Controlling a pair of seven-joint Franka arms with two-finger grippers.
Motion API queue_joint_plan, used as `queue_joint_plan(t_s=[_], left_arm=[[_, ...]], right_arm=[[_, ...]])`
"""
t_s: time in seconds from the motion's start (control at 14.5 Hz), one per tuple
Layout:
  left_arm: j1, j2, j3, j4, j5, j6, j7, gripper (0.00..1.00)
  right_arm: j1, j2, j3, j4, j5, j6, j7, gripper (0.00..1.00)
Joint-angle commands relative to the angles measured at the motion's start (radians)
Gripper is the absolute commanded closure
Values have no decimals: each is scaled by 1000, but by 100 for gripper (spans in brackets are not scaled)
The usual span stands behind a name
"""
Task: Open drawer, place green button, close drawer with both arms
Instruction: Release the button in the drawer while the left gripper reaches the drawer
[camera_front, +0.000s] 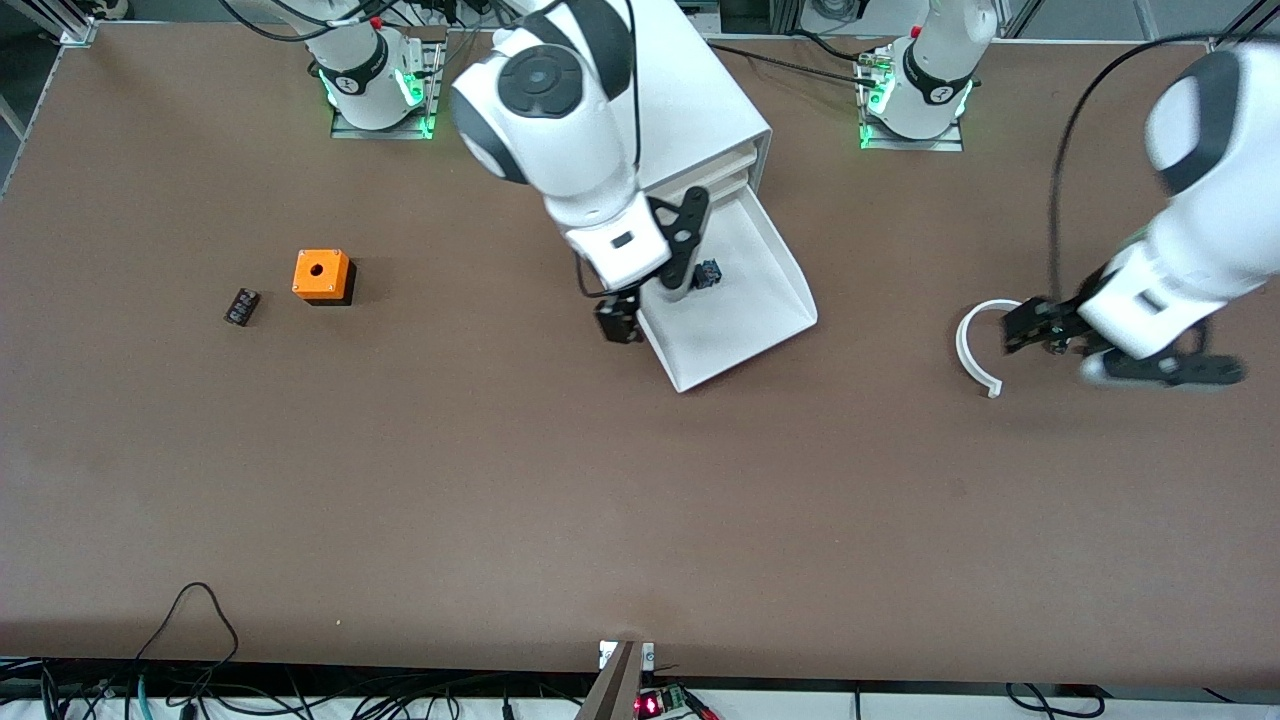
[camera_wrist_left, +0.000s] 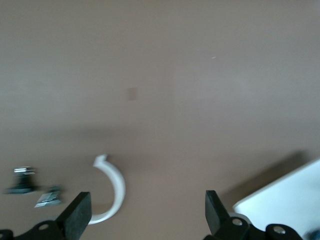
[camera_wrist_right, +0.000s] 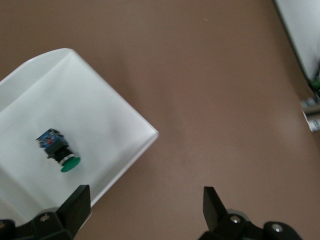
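The lowest drawer (camera_front: 760, 300) of the white cabinet (camera_front: 700, 100) is pulled out. The button (camera_front: 708, 272) lies in it, green cap on a black-and-blue body. In the right wrist view the button (camera_wrist_right: 57, 149) lies on its side in the drawer tray (camera_wrist_right: 95, 115). My right gripper (camera_front: 645, 305) is open and empty, over the drawer's front corner at the right arm's end; it shows in the right wrist view (camera_wrist_right: 145, 210) too. My left gripper (camera_front: 1030, 328) is open and empty, high over the table beside a white C-shaped ring (camera_front: 975, 345); it shows in the left wrist view (camera_wrist_left: 147, 215) too.
An orange cube with a hole (camera_front: 322, 275) and a small black block (camera_front: 241, 306) lie toward the right arm's end of the table. The ring (camera_wrist_left: 112, 185) and a corner of the drawer (camera_wrist_left: 285, 200) show in the left wrist view.
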Motion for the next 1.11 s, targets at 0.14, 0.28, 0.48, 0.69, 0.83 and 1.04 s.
queue_joint_plan(t_s=[0.14,0.28,0.48,0.69,0.83,1.04], left_arm=[[-146,230,-19,-30,5,245,-379,0],[-196,283,-19,-81,2,354,-424,0],[-226,291,-19,-193,-10,457,-432,0],[-265,292,-19,-248,-57,506,-436,0],[-274,288,-20,-259,-114,508,-461,0],[-296,257,-35,-322,-142,506,-481,0]], right_arm=[[-73,-62,-54,-96,10,-22,447,0],[-131,-75,-66,-95,13,-96,578,0],[-142,-75,-144,-98,9,-189,676,0],[-145,-123,-244,-118,6,-291,687,0],[-199,-177,-295,-164,4,-311,686,0],[-320,-249,-292,-184,12,-326,678,0]])
